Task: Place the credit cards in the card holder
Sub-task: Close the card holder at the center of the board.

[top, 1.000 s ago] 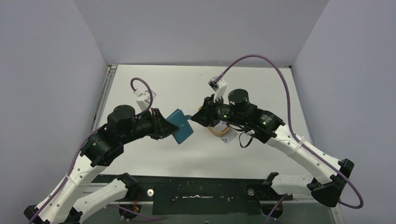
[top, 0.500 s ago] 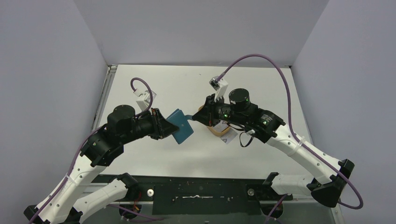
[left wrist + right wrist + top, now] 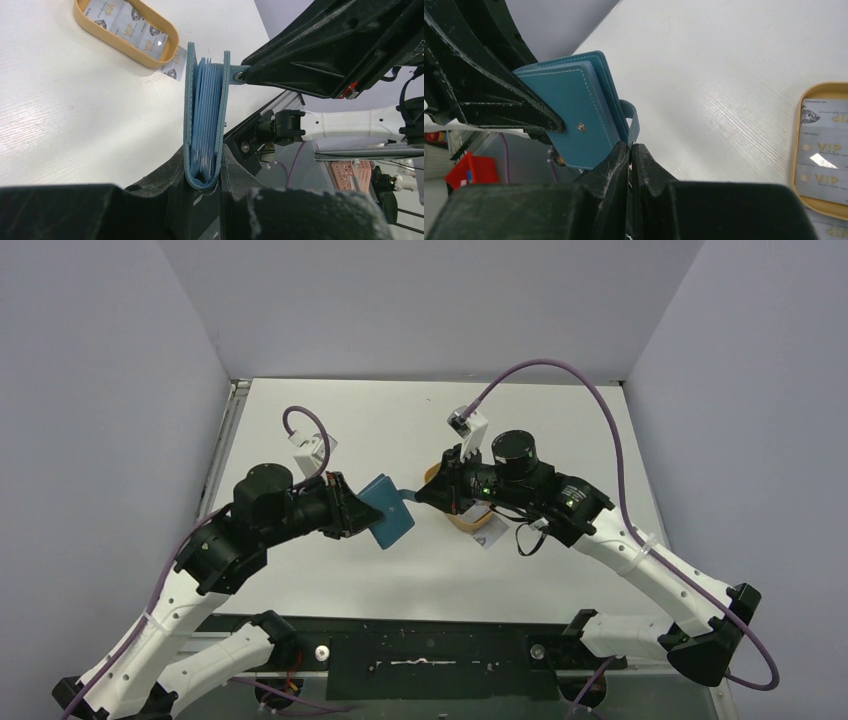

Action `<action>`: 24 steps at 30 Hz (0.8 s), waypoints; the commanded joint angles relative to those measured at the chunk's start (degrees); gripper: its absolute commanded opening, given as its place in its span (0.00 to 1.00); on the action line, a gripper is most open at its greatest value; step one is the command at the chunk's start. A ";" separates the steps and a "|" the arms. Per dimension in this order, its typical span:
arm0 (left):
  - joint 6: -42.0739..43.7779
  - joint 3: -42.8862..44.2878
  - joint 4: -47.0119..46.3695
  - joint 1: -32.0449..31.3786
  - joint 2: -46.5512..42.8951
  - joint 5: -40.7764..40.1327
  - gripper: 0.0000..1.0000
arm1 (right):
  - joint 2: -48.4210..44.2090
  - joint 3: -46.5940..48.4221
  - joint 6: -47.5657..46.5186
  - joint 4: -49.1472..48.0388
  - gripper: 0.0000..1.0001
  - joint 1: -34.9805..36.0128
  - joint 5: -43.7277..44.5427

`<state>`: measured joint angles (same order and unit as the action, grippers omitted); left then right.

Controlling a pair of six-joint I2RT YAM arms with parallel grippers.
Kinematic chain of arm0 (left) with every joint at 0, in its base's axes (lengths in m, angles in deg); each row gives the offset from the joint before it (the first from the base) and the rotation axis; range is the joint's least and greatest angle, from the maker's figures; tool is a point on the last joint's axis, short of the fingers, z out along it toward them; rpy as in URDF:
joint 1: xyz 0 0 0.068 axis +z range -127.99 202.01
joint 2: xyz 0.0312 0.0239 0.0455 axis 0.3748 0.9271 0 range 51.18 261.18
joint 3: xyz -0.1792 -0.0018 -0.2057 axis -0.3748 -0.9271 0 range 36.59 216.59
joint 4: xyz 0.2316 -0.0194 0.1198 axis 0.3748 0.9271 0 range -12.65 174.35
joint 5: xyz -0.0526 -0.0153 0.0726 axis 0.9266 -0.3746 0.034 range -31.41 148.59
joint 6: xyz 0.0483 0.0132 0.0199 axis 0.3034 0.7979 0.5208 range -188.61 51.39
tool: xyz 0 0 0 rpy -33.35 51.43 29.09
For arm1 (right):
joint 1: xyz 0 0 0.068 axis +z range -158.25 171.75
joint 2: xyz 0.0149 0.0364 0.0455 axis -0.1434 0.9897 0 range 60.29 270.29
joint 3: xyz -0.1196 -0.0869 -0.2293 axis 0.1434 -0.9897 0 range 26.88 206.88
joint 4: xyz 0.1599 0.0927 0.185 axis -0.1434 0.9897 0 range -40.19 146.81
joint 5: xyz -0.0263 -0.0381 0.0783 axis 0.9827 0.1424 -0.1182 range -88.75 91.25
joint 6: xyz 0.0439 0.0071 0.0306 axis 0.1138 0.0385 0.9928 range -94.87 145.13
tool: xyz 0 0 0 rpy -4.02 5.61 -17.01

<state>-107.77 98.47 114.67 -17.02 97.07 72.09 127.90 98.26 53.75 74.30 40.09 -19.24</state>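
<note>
**Card holder held between both grippers, cards in the tray**

The left gripper (image 3: pixel 352 512) is closed on the folded spine end of the card holder (image 3: pixel 389 510), one finger pressed against each teal cover. In the left wrist view the left gripper (image 3: pixel 202 176) has the card holder (image 3: pixel 205 115) standing on edge, with the pale blue pockets bunched between covers that sit only slightly apart at the free end. The holder hangs between the two arms near the middle of the worktop (image 3: pixel 380 420) – raised off the surface, as far as the wrist views show.

From the holder's free end the snap tab (image 3: pixel 235 73) reaches across to the right gripper (image 3: pixel 426 494). The right wrist view shows that gripper (image 3: pixel 630 150) with its fingers pressed together on the snap tab (image 3: pixel 633 125), no gap visible between them, and the card holder (image 3: pixel 574 112) just beyond with its snap stud facing the camera.

Further right, partly under the right arm, the orange-tan tray (image 3: pixel 462 524) rests on the worktop. The credit cards (image 3: pixel 125 25) lie flat inside it – silvery, with "VIP" print – and one loose card (image 3: pixel 487 536) lies on the worktop just beside the tray's end.
</note>
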 commanded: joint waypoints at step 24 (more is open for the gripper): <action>-1.10 8.49 -4.16 -0.72 7.86 1.54 0.00 | 0.11 2.75 -3.05 -1.35 0.00 0.23 -4.46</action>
<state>-108.62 103.28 115.72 -17.32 105.03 72.64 127.68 99.35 50.01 76.01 40.11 -23.66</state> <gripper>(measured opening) 0.151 0.047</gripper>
